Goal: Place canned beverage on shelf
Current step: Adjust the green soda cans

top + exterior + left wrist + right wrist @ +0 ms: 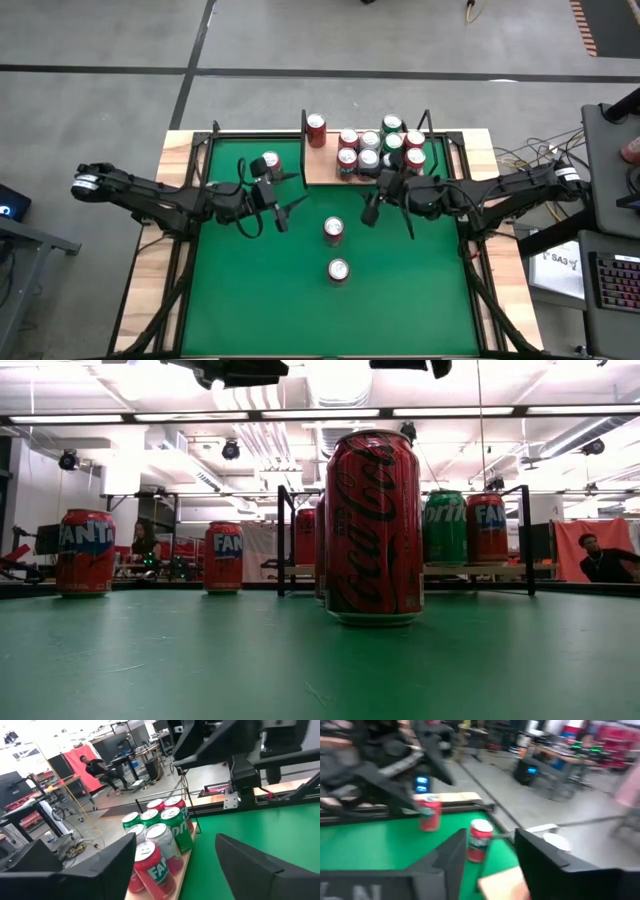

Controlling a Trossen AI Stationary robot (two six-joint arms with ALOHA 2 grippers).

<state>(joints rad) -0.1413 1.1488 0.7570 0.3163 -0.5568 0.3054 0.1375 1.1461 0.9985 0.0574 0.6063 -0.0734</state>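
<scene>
The shelf [322, 166], a tan board with black uprights, stands at the table's far edge. Several red, green and silver cans [381, 148] stand on it, and one red can [316, 130] stands at its left end. Two red cans [334, 231] [338, 270] stand upright on the green felt at mid-table; the nearer one is the big Coca-Cola can [373, 528] in the low view. Another red can [270, 163] stands left of the shelf. My left gripper [290, 195] hovers open, left of the mid-table cans. My right gripper [390, 218] hovers open at the shelf's front edge. Neither has anything between its fingers [260, 865] [555, 860].
The shelf's black uprights [282, 540] [527, 540] rise at its ends. Two Fanta cans [85, 552] [225, 557] stand on the felt toward the left. Wooden rails [150, 250] border the green felt. Open felt lies toward the near edge [330, 320].
</scene>
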